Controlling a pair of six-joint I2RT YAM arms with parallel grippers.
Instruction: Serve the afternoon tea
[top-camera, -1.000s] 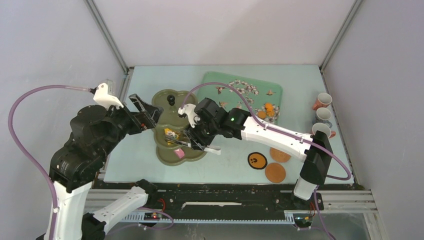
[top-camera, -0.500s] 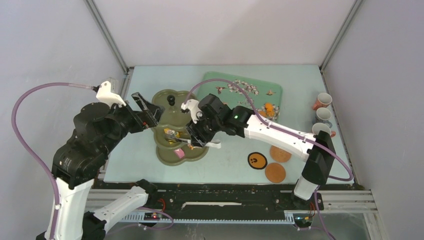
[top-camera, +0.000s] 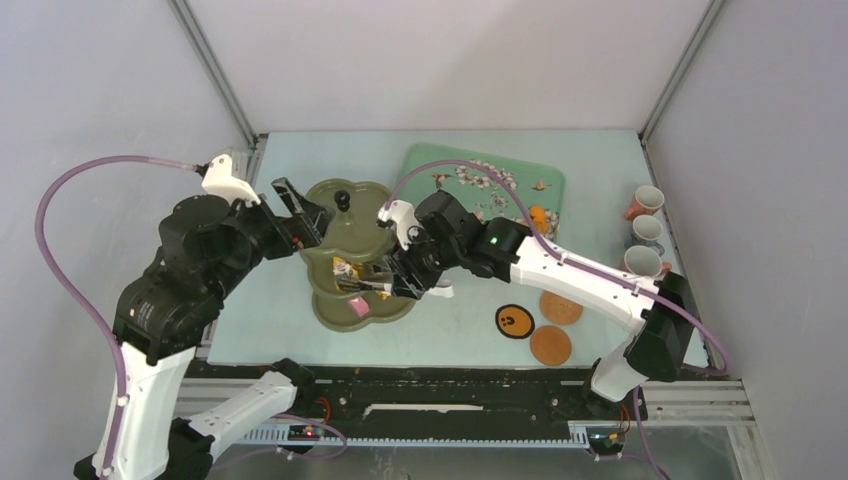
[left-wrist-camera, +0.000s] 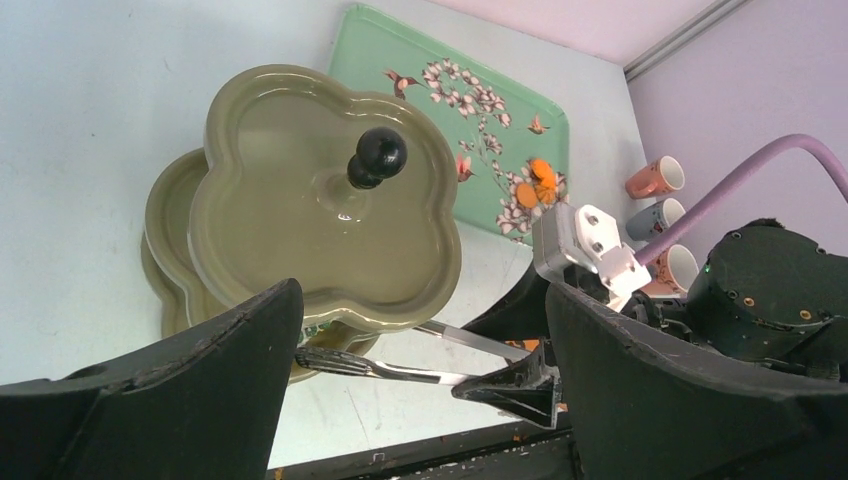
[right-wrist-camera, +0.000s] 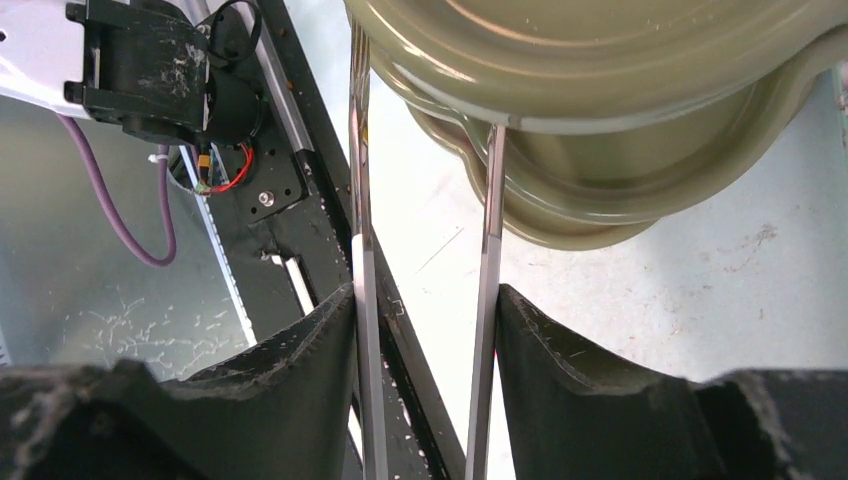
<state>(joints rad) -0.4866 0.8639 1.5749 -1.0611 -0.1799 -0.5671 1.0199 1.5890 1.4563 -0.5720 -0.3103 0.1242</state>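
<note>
The olive-green three-tier stand (top-camera: 352, 232) stands left of centre, with a black knob on top. A yellow pastry (top-camera: 345, 268) lies on its middle tier and a pink one (top-camera: 358, 306) on the bottom tier. An orange pastry (top-camera: 540, 218) lies on the mint tray. My right gripper (top-camera: 408, 280) is part open around metal tongs (top-camera: 368, 286), whose tips reach under the top tier beside the yellow pastry. In the right wrist view both tong arms (right-wrist-camera: 358, 250) run between my fingers to the stand (right-wrist-camera: 620, 90). My left gripper (top-camera: 296, 208) is open and empty at the stand's upper left edge, above it (left-wrist-camera: 300, 200).
The mint-green floral tray (top-camera: 470, 165) lies at the back. Three cups (top-camera: 647, 232) stand in a row at the right edge. A black-rimmed orange coaster (top-camera: 513, 320) and two brown coasters (top-camera: 551, 345) lie at the front right. The table's front rail runs below the stand.
My left gripper has barely moved at the stand's left side. My right arm has shifted a little right and back, still holding the tongs at the middle tier.
</note>
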